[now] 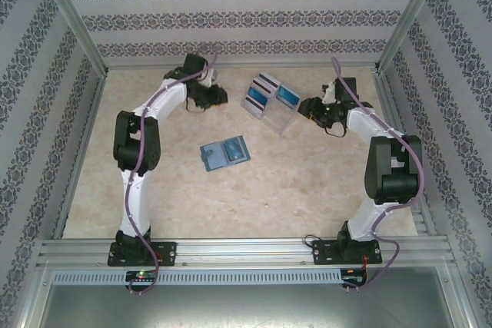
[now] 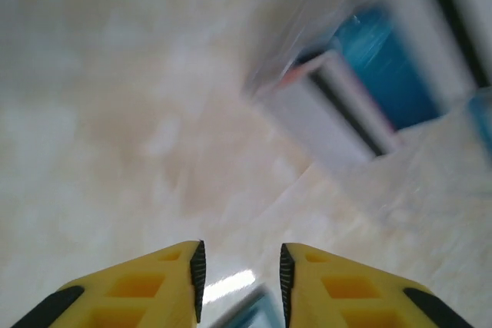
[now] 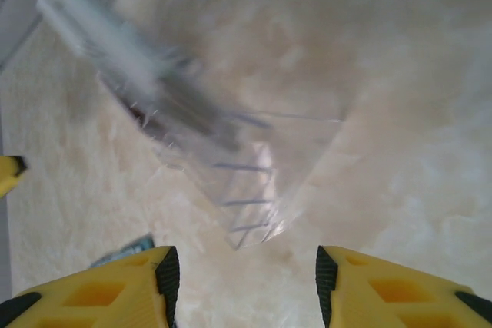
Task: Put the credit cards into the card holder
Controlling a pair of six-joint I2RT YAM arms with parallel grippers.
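Observation:
The card holder (image 1: 225, 153) lies open and flat mid-table, teal-blue with lighter inner faces. Several credit cards (image 1: 265, 95) stand in a clear plastic rack (image 1: 278, 119) at the back. A white card with a dark stripe (image 2: 338, 117) and a blue card (image 2: 388, 67) show blurred in the left wrist view. My left gripper (image 1: 219, 97) (image 2: 240, 255) is just left of the rack with its jaws apart. A blurred teal edge (image 2: 254, 309) lies low between the fingers, and I cannot tell if it is touched. My right gripper (image 1: 305, 109) (image 3: 242, 263) stands open and empty right of the rack (image 3: 246, 182).
Patterned walls and metal posts enclose the table on three sides. A metal rail (image 1: 246, 251) runs along the near edge by the arm bases. A yellow finger of the left gripper (image 3: 8, 174) shows at the left edge of the right wrist view.

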